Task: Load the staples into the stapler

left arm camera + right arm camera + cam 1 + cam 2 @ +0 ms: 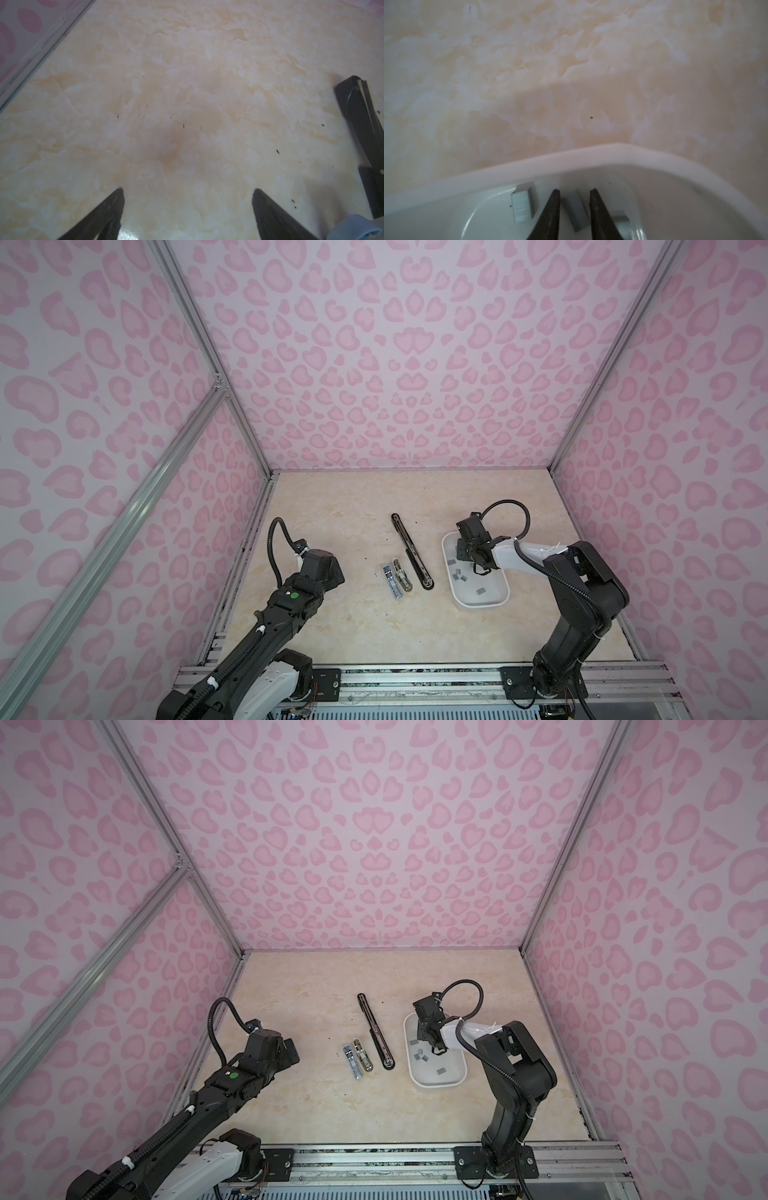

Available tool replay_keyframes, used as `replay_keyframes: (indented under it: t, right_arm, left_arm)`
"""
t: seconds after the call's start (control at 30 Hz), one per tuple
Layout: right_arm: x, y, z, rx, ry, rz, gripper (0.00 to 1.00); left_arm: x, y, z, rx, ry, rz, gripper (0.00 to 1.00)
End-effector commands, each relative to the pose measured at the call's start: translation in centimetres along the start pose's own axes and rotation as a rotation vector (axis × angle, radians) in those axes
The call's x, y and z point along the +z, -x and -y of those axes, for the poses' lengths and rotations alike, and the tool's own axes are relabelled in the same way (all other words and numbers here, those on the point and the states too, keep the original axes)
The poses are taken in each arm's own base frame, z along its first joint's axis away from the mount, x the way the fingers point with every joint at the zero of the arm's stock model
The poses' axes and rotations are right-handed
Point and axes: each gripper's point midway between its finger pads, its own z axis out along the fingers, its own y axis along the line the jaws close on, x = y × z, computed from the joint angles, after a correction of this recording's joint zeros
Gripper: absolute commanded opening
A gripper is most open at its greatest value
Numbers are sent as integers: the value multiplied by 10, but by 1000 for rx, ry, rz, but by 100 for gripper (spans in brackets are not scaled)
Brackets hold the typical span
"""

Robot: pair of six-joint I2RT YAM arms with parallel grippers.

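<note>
Right of centre in both top views, small flat grey metallic staple blocks lie in a white oval plastic tray. The right gripper reaches in, jaws narrowly apart around one block, grip unclear. The left gripper hovers over marbled beige worktop, jaws wide apart, left of a long black stapler.

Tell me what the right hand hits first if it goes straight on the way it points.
Probably the grey staple block between the right hand's tips, then the white tray's floor; depth unclear.
</note>
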Motion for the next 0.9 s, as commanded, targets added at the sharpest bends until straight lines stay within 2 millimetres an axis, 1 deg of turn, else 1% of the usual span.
replay_keyframes:
  t: [0.0,0.17,0.5,0.77,0.87]
  right_arm:
    - [3,-23,9,-35,-28,-78,23]
    - [4,-23,9,-29,-30,-78,20]
    - [8,-25,9,-31,-32,-87,21]
    - [7,-26,9,-31,-27,-88,16]
    - [6,-25,8,-26,-25,-84,15]
  left_arm:
    - [-1,8,4,-12,-15,35,97]
    - [-1,8,3,-12,-17,38,97]
    - [-1,8,4,-12,-19,36,97]
    - [-2,8,3,-14,-22,38,97]
    - [-3,7,4,-14,-27,36,97]
